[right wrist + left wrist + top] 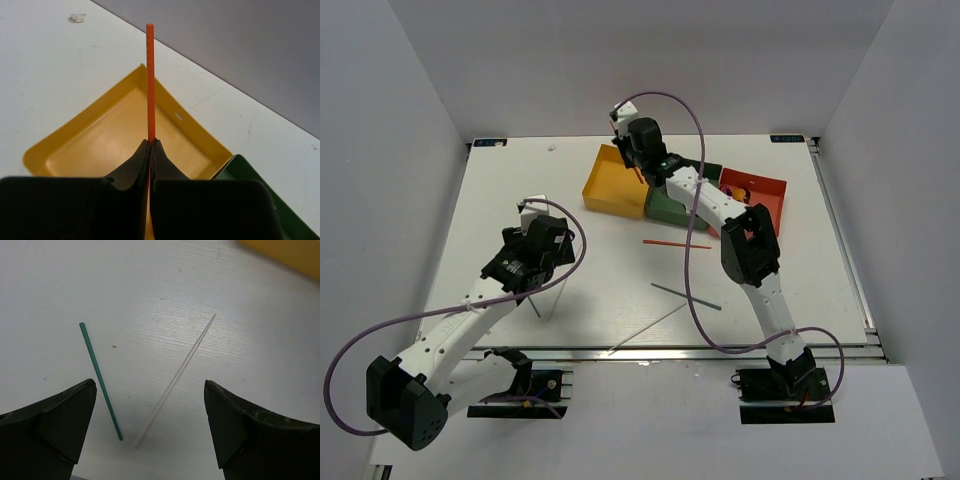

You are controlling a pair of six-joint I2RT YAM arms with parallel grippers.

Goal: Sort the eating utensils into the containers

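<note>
My right gripper [630, 152] hangs over the yellow tray [605, 190], shut on a red chopstick [150, 75] that sticks out past the fingertips above the tray's empty floor [115, 140]. My left gripper [149, 386] is open and empty above a green chopstick [100, 380] and a pale chopstick [175, 375], which lie in a V on the table. In the top view the left gripper [538, 262] is at the left middle. A second red chopstick [675, 243], another green one [685, 297] and another pale one [645, 330] lie on the table.
The dark green tray [670, 208] sits right of the yellow one, largely under my right arm; its corner shows in the right wrist view [250, 172]. The red-orange tray [770, 200] holds a few small utensils. A purple cable loops over the table's middle.
</note>
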